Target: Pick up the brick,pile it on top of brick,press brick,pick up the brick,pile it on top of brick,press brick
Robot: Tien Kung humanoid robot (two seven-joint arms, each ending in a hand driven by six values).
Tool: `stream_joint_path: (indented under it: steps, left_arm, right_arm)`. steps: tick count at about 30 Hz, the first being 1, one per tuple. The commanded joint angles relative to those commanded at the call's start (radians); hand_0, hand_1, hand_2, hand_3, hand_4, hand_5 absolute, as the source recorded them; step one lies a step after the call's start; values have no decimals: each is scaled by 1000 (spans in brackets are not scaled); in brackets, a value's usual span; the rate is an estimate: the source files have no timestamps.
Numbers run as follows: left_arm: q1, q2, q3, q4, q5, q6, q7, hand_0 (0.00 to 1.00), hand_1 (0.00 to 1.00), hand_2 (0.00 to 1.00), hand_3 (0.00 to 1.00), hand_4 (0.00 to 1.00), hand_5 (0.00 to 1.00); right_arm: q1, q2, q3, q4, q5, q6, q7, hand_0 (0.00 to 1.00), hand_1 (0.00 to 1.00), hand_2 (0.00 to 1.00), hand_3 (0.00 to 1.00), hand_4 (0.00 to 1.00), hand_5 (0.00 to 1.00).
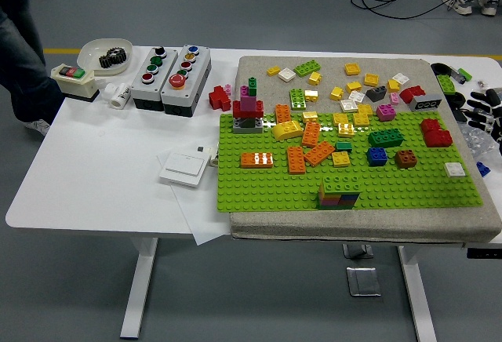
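Observation:
A green baseplate point(274, 189) lies on a grey mat point(259, 67) with many bricks on it. A short stack with a green brick on top point(339, 191) stands near its front edge. At its back left rises a small tower point(249, 108) of grey, red, pink and green bricks. Several orange bricks point(296, 159) lie loose in the middle, with green point(386, 138), blue point(377, 156), brown point(406, 158) and red point(435, 132) ones to the right. My right hand point(485, 108) rests at the table's right edge, off the plate, fingers spread and holding nothing. My left arm is out of sight.
Two grey button boxes point(170, 75), a white bowl with a black gear point(106, 54), a small switch box point(74, 80) and a white wall switch point(188, 167) stand left of the mat. More loose bricks point(353, 83) lie behind the plate. A person's legs point(23, 36) are at top left.

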Motion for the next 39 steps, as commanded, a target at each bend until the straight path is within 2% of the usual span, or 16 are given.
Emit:
stream_joint_path:
  steps: [2,3,5,8,9,10,26,27,33,34,39]
  left_arm:
    - [0,0,0,0,-3,1,0,675,716,731,596,687,674]
    - [0,0,0,1,-4,1,0,676,716,731,596,687,674]
    - [0,0,1,1,-4,1,0,676,716,731,596,687,674]
    - [-3,-1,5,0,-11,2,-2,676,716,731,596,687,674]
    - [-3,-1,7,0,-15,3,-2,677,716,731,596,687,673]
    - [-4,-1,8,0,-17,4,-3,677,716,731,596,687,673]
    - [-7,-1,17,0,-34,7,-6,679,716,731,595,689,672]
    - [-7,-2,18,0,-36,7,-6,678,716,731,595,687,670]
    - [-7,-1,19,0,-39,8,-6,678,716,731,595,687,670]
    - [-7,-1,19,0,-39,8,-6,677,716,731,595,687,668]
    - [-6,-1,18,1,-38,8,-6,677,716,731,595,687,668]
  right_arm:
    - [13,-14,-15,-12,-20,-9,4,791,750,779,804,998,859]
    - [18,-20,-22,-17,-31,-13,6,784,749,780,809,994,718]
    - [21,-23,-25,-20,-36,-15,6,784,749,780,809,994,718]
    - [51,-59,-69,-41,-127,-23,20,784,749,780,809,994,718]
    - [59,-68,-81,-46,-163,-23,22,755,740,788,819,984,676]
    - [65,-74,-89,-49,-189,-23,24,755,740,788,819,984,676]
    - [174,-135,-226,-107,-472,-34,72,714,728,794,825,976,637]
    - [178,-137,-231,-110,-488,-32,80,626,658,754,813,982,605]
    - [212,-148,-264,-136,-640,-13,142,626,658,754,813,982,605]
    - [216,-148,-267,-138,-656,-11,148,413,517,611,774,998,487]
    - [232,-149,-289,-139,-785,-9,167,413,517,611,774,998,487]
